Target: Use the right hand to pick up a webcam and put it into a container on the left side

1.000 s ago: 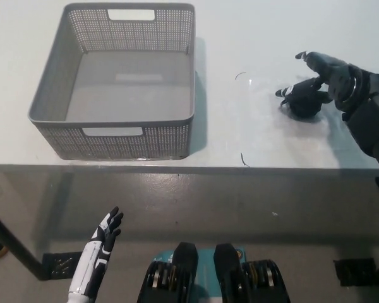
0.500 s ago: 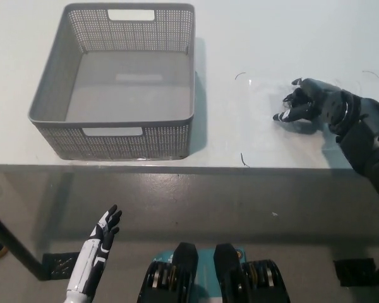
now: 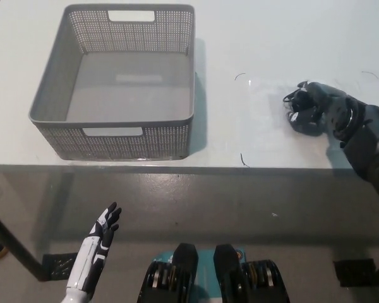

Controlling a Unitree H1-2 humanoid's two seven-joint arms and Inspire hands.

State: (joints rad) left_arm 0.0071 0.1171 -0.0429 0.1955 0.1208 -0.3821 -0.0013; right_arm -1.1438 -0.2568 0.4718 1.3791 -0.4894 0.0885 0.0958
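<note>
- Currently the right hand (image 3: 316, 107) lies on the table (image 3: 271, 38) at 3 o'clock, its black arm entering from the lower right.
- Its fingers (image 3: 295, 100) are curled around the webcam (image 3: 305, 120), a small dark object. The grip covers most of it, and whether it is lifted clear of the surface cannot be determined.
- A grey perforated basket (image 3: 114, 136) stands on the table at 10 o'clock, well apart from the webcam. It has cut-out handles in its near and far walls.
- At 7 o'clock, the left hand (image 3: 104, 230) hangs below the table edge, fingers spread and holding nothing.
- Two short dark marks lie on the table between basket and webcam.
</note>
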